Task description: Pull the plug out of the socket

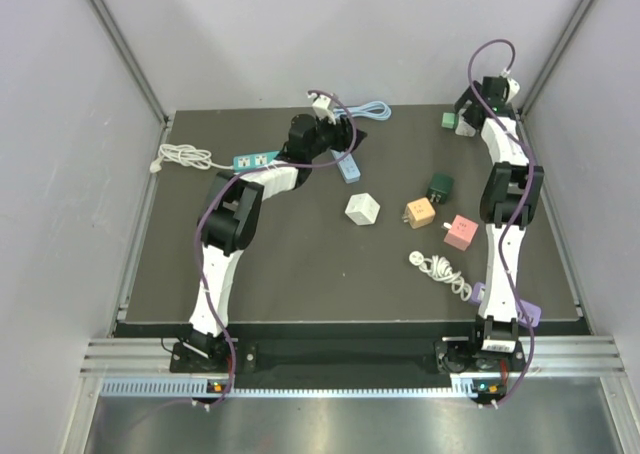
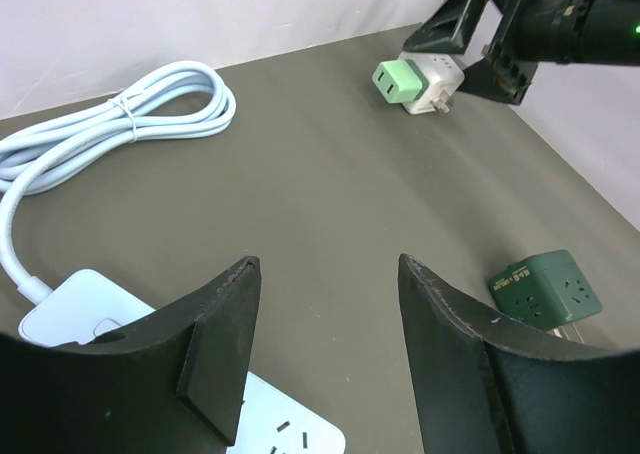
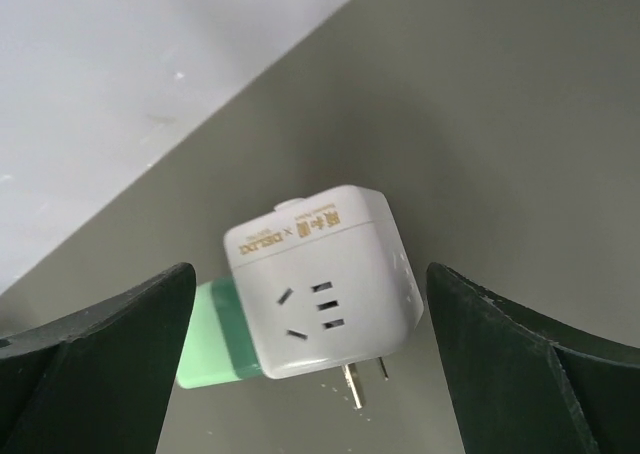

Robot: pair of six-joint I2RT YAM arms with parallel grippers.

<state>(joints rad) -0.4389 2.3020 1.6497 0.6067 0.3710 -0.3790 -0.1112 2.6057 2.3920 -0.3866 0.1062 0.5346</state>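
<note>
A white cube socket (image 3: 320, 284) lies on the dark table with a light-green plug (image 3: 212, 339) stuck in its left side and its own metal prongs pointing down in the view. My right gripper (image 3: 310, 274) is open, its jaws standing wide on either side of the socket and plug without touching them. In the top view the pair (image 1: 452, 121) lies at the back right by my right gripper (image 1: 466, 109). It also shows far off in the left wrist view (image 2: 415, 80). My left gripper (image 2: 330, 264) is open and empty, over a light-blue power strip (image 2: 90, 299) at the back middle (image 1: 345, 134).
A light-blue cable coil (image 2: 130, 109) lies behind the strip. A dark-green cube (image 1: 440, 185), an orange cube (image 1: 420, 213), a pink cube (image 1: 460, 232) and a white cube (image 1: 362, 210) lie mid-table. A teal power strip (image 1: 255, 160) lies at left, a white cord (image 1: 440, 269) at front right.
</note>
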